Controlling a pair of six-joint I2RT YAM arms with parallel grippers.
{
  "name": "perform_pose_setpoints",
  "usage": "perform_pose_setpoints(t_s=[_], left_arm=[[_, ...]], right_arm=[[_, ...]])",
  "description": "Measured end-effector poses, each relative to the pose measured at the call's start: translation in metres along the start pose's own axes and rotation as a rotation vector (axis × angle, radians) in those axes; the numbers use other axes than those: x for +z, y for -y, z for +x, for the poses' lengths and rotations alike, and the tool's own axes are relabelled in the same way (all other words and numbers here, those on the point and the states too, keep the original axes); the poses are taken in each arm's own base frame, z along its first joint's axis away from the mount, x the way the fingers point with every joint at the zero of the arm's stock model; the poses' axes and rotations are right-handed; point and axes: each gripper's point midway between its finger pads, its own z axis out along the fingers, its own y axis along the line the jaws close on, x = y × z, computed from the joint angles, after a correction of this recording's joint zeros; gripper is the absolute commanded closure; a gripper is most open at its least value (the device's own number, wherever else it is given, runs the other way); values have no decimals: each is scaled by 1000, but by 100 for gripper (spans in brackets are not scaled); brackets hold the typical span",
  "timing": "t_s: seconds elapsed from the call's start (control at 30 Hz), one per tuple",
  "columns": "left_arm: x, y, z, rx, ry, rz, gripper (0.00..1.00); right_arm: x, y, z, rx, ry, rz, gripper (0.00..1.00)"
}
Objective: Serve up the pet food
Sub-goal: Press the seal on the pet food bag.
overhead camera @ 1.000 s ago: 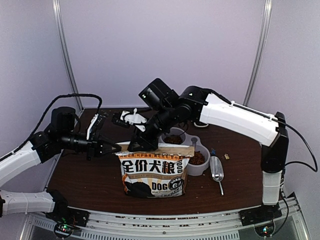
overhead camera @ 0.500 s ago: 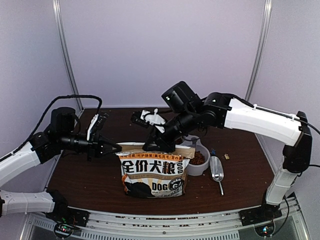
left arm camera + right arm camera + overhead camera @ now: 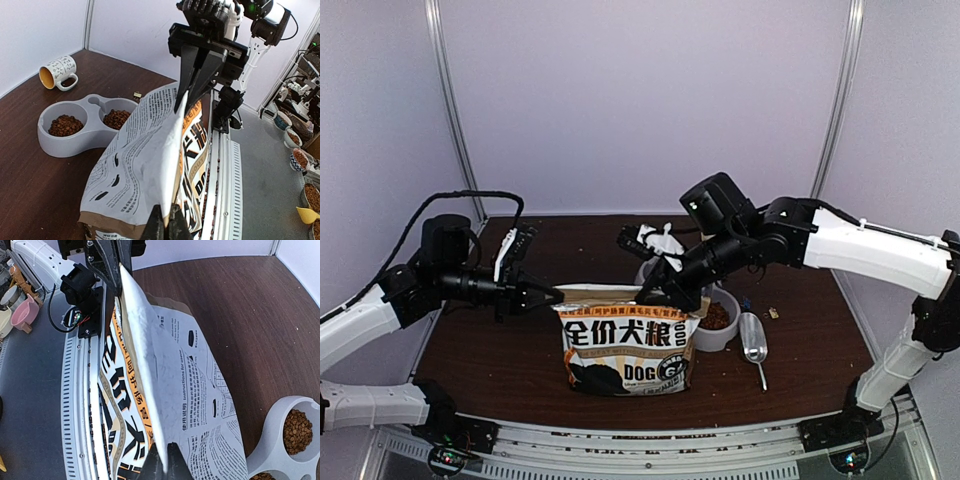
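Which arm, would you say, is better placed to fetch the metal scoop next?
Right: the metal scoop lies right of the double bowl, nearer the right gripper; the left gripper pinches the dog food bag farther off.

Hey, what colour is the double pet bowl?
Light grey; the double bowl shows best in the left wrist view.

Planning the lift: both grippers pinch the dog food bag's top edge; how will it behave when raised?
The bag is probably floppy: its paper top looks creased between the left gripper and right gripper. It likely sags, bottom-heavy. Standing upright, it may tip if released.
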Motion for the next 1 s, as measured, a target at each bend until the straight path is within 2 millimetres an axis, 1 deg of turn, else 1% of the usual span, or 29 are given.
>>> perform_pose_setpoints(t_s=[0.2,0.3,0.4,0.67,0.7,0.77,0.83,0.93,1.0], left_arm=[[1,1,-1,15,3,-1,100],[1,0,-1,19,4,-9,100],[0,0,-1,23,4,-9,100],[0,1,-1,39,-2,-4,100],[0,1,-2,42,-2,-3,100],[1,1,-2,47,-3,1,100],[1,2,-2,45,-8,10,100],[0,2,-2,37,-16,6,100],[0,2,-1,35,-20,6,100]], right_arm=[[-4,1,3,9,26,9,95],[-14,5,10,35,17,22,95],[-25,8,20,62,2,34,100],[-26,7,22,75,13,34,100],[-27,7,22,77,18,34,99],[-27,7,22,82,23,35,92],[-29,6,24,94,28,35,90],[-51,10,37,143,18,65,90],[-64,12,43,167,20,84,92]])
